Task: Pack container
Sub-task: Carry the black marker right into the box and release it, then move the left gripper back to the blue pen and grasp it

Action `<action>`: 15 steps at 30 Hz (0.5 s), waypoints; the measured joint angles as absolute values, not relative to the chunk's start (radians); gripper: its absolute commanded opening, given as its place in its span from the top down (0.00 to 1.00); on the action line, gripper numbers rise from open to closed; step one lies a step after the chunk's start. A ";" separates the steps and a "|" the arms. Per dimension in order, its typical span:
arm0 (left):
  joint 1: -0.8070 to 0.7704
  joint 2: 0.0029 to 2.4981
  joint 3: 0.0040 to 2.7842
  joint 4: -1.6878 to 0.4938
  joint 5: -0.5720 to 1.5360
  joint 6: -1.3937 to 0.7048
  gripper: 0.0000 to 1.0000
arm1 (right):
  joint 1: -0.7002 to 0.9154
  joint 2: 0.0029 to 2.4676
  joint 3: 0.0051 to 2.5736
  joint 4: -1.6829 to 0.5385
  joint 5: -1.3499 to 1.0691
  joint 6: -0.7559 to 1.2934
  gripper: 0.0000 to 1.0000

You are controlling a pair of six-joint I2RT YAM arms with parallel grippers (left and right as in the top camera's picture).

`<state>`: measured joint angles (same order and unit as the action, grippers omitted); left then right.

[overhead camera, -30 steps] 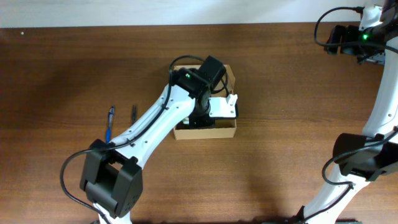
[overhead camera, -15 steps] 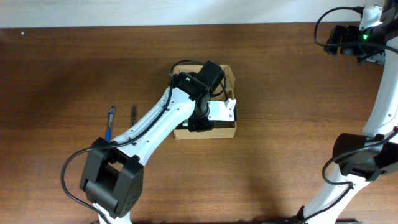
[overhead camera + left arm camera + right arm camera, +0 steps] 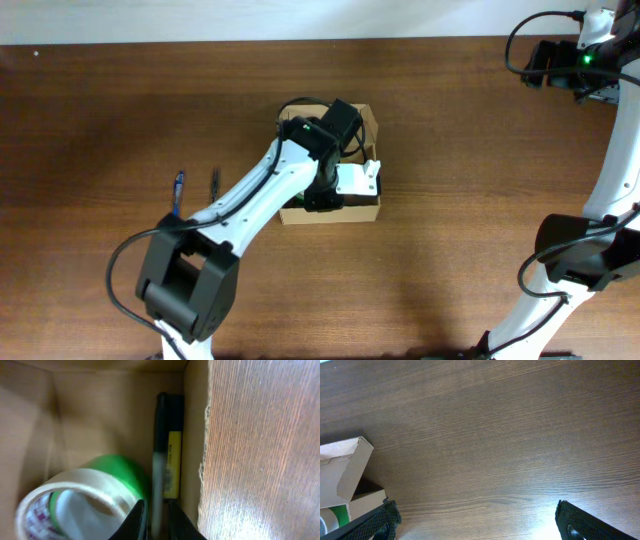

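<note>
The container (image 3: 369, 121) is an open tan cardboard box at the table's middle; it also shows in the right wrist view (image 3: 345, 465). My left gripper (image 3: 341, 190) reaches down inside it. In the left wrist view its jaws (image 3: 156, 522) are slightly open around a thin grey-black pen (image 3: 159, 460) next to the box's right wall. A black marker with a yellow label (image 3: 173, 460) lies along that wall. A white tape roll (image 3: 75, 495) and a green tape roll (image 3: 122, 472) lie in the box. My right gripper (image 3: 477, 522) is open and empty, high over bare table.
A blue pen (image 3: 177, 195) and a black pen (image 3: 214, 181) lie on the table left of the box. The right arm's base (image 3: 580, 250) stands at the front edge. The box's flap stands open at its far side.
My left gripper has moved slightly lower within the box. The right arm has not moved.
</note>
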<state>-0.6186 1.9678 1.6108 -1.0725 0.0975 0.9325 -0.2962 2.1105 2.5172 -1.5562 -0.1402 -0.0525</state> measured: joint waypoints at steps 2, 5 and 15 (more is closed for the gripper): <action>-0.619 1.976 1.610 -1.068 0.097 0.939 0.74 | -0.296 2.111 2.517 -1.556 -0.140 -0.052 0.01; -0.619 1.977 1.609 -1.064 0.084 0.937 0.86 | -0.296 2.111 2.517 -1.556 -0.140 -0.052 0.01; -0.619 1.920 1.615 -1.083 -0.120 0.839 0.61 | -0.296 2.111 2.517 -1.556 -0.140 -0.052 0.01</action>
<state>-0.6186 1.9202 1.6154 -1.0828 -0.1200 0.8394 -0.2962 2.1105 2.5172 -1.5562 -0.1402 -0.0521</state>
